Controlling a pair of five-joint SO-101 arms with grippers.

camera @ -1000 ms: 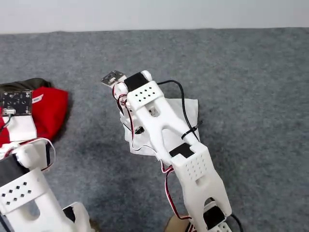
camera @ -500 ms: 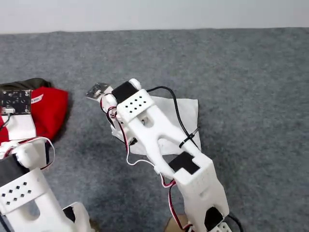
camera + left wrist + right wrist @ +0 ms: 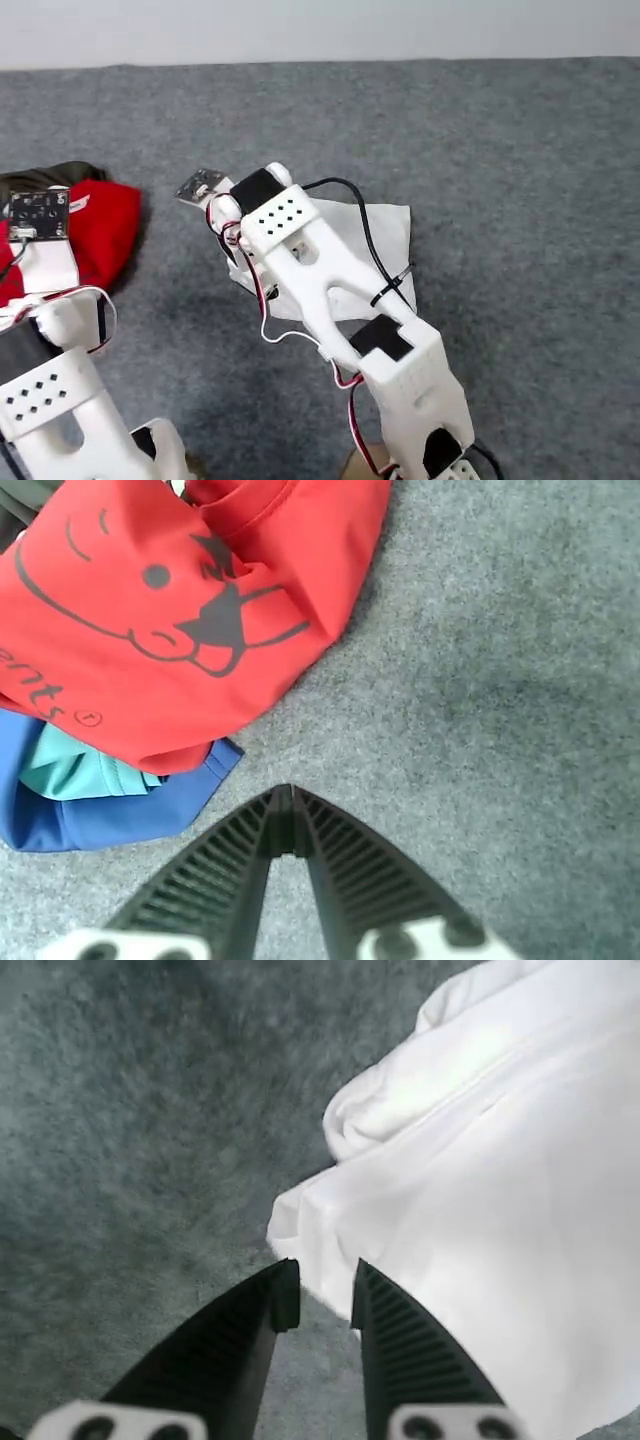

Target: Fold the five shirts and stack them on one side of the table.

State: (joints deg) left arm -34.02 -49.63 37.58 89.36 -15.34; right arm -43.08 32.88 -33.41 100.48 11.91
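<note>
Nearest, on the left: left gripper [image 3: 290,805] with both fingers pressed together, nothing between them, over the grey table [image 3: 520,180] just beside a pile of shirts. Toward the middle, right gripper [image 3: 322,1295] with a narrow gap between its fingers, right at the edge of the white shirt [image 3: 390,235] – lying flat near the table's centre. Farther back at the left edge, red shirt [image 3: 150,610] on top of a blue shirt [image 3: 110,820] and a teal shirt [image 3: 70,770], with a dark shirt [image 3: 60,172] behind.
</note>
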